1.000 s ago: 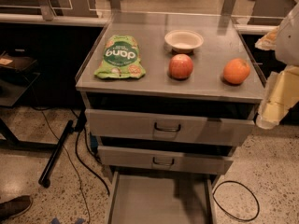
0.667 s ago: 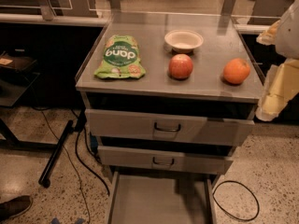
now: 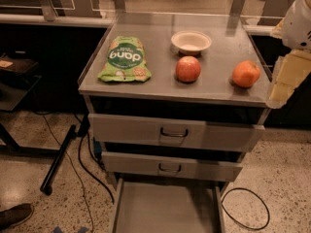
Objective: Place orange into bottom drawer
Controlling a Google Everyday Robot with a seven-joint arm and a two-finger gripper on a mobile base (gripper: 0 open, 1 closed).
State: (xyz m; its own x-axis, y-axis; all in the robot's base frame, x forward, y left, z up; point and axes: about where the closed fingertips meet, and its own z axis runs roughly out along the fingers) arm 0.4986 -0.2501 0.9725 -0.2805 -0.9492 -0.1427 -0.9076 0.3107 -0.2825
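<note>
gripper [image 3: 285, 79] as high as 1.0 s ago, just off the cabinet top's [image 3: 160, 84] 3 o'clock edge | openness: cannot tell; nothing seen held | orange [image 3: 246, 74] unmoved, near gripper's 9 o'clock | bottom drawer [image 3: 165, 210] open at 6 o'clock

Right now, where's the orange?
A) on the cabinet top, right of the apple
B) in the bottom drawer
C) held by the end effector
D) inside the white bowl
A. The orange sits on the cabinet top, right of the apple. The bottom drawer is open with no fruit in it. The end effector hangs just past the top's right edge, apart from the orange.
</note>
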